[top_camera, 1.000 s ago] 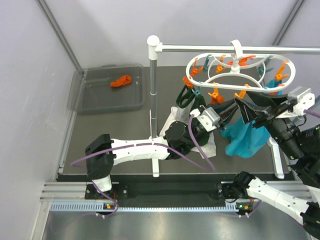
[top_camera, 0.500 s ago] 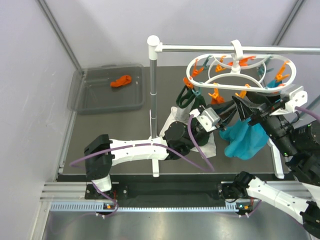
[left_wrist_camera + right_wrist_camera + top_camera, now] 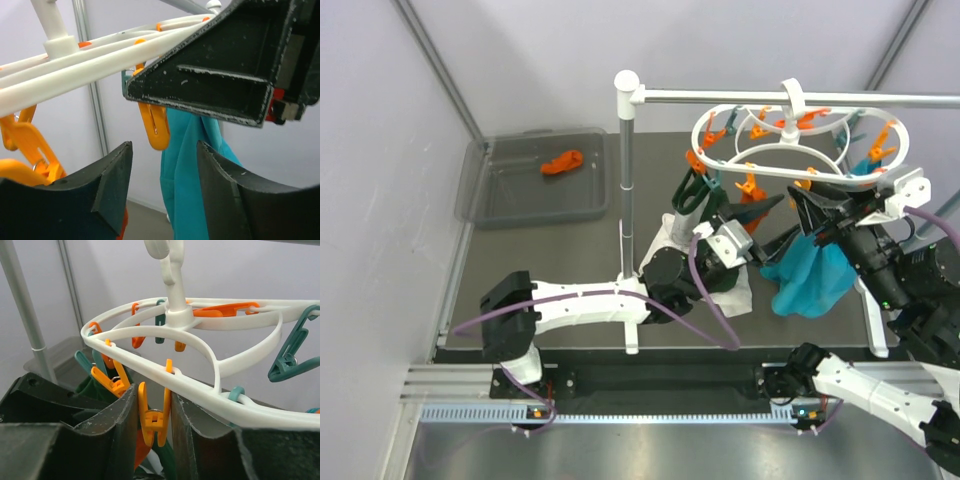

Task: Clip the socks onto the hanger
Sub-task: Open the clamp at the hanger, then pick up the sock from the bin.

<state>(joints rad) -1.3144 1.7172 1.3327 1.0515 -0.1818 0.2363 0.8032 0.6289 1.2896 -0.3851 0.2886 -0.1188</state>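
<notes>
Left gripper (image 3: 164,150): both dark fingers rise from the bottom edge, standing apart with nothing between their pads. Beyond the gap an orange pin (image 3: 155,127) hangs from the white hanger (image 3: 100,55). Teal cloth (image 3: 187,180) hangs just right of that pin. The right gripper (image 3: 210,75) fills the upper right, against the hanger. A second orange pin (image 3: 27,145) hangs at left. A grey pole (image 3: 92,90) stands far behind.
</notes>
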